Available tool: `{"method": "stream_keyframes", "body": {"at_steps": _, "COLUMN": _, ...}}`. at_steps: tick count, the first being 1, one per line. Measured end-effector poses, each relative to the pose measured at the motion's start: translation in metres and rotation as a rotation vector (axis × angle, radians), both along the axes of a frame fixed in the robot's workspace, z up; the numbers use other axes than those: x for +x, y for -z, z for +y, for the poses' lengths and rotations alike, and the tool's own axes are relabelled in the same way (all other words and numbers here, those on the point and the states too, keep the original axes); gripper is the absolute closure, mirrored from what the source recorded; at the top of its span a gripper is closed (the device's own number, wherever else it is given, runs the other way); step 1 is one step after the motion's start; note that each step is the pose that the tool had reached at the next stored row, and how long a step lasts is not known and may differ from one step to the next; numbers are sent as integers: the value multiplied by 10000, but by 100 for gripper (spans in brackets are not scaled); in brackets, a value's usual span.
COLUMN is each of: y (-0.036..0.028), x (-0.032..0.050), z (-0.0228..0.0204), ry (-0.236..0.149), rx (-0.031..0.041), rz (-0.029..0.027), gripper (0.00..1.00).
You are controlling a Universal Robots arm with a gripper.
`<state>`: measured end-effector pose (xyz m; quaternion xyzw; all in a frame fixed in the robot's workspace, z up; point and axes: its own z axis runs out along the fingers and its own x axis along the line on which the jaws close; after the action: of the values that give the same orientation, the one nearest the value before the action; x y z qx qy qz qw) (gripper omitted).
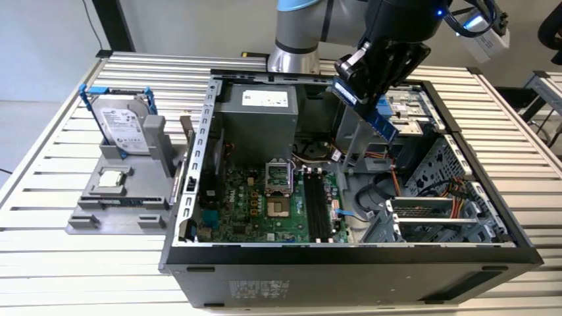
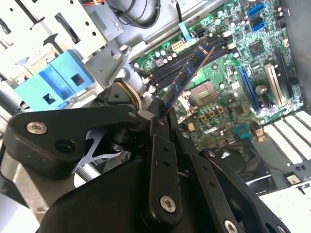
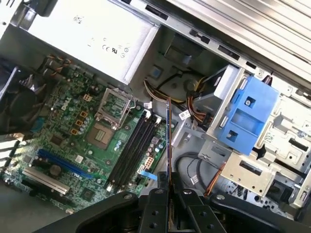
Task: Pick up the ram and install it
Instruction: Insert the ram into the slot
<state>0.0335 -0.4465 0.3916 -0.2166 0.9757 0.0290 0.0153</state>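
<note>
Finding: the black multi-link gripper [image 1: 353, 76] is clenched on the middle of the ram [image 1: 373, 112], a thin, long blue circuit-board strip with dark chips. The strip hangs tilted above the open grey computer case [image 1: 351, 253] on the slatted metal tabletop [image 1: 79, 263]. One end points toward the long black memory slots [image 3: 131, 150] and is apart from them. The middle grip appears chosen to leave the ram's lower edge free for seating.

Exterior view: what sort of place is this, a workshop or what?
Probably a robotics test bench for PC assembly: an open computer case on a slatted metal table, the gripper holding the ram above it.
</note>
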Motion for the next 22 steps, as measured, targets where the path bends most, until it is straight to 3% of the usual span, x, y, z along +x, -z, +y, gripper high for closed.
{"method": "stream_keyframes", "body": {"at_steps": 22, "y": 0, "x": 0, "z": -31, "ry": 2617, "rx": -1, "rz": 0, "gripper": 100}}
